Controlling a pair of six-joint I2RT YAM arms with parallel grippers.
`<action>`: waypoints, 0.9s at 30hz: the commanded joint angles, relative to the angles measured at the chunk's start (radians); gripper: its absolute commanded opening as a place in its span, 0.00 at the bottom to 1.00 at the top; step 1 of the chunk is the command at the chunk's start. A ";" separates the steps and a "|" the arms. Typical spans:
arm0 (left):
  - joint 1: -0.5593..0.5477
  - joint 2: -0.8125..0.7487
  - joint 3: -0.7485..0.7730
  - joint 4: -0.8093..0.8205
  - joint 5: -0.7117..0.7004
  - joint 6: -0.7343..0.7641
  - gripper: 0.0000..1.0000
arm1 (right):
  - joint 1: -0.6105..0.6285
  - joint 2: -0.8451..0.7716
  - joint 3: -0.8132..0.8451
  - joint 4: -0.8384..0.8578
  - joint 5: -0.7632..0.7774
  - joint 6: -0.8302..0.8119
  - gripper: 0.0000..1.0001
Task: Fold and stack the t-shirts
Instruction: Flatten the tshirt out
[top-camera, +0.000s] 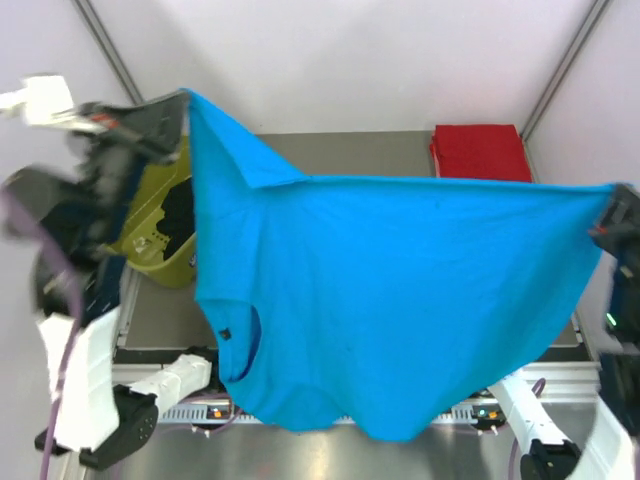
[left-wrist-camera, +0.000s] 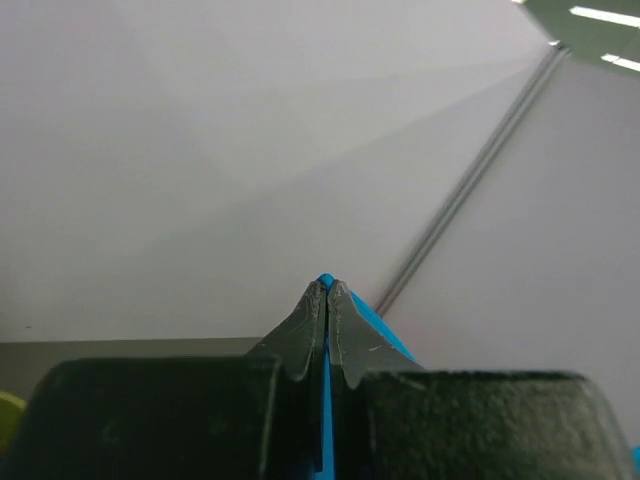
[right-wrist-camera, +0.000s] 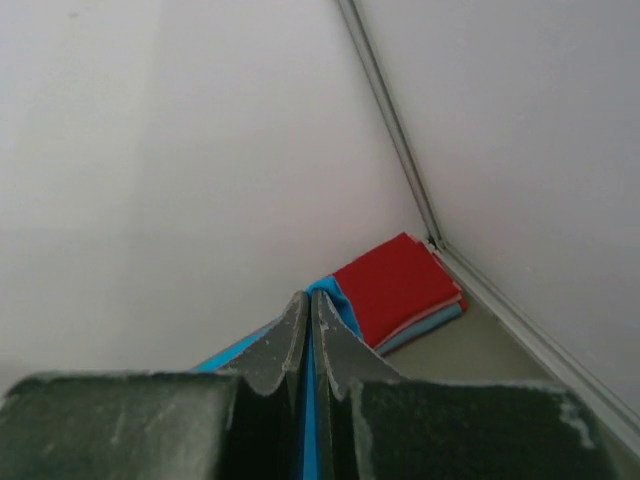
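The turquoise-blue t-shirt hangs spread wide in the air above the table, collar at lower left. My left gripper is shut on its upper left corner; a sliver of blue cloth shows between its closed fingers. My right gripper is shut on the right corner; blue cloth shows between its fingers. A folded red t-shirt lies at the far right corner, on a grey-blue one. A black t-shirt lies in the tub.
An olive-green plastic tub stands at the left of the table, partly behind the hanging shirt. White walls close the back and sides. The grey tabletop shows behind the shirt.
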 joint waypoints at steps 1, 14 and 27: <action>0.004 0.115 -0.226 0.124 -0.060 0.125 0.00 | -0.011 0.082 -0.288 0.177 -0.013 -0.029 0.00; 0.004 0.656 -0.529 0.583 0.038 0.208 0.00 | -0.066 0.565 -0.840 0.819 -0.046 0.051 0.00; 0.004 1.063 -0.172 0.582 0.139 0.162 0.00 | -0.212 0.954 -0.556 0.755 -0.252 0.011 0.00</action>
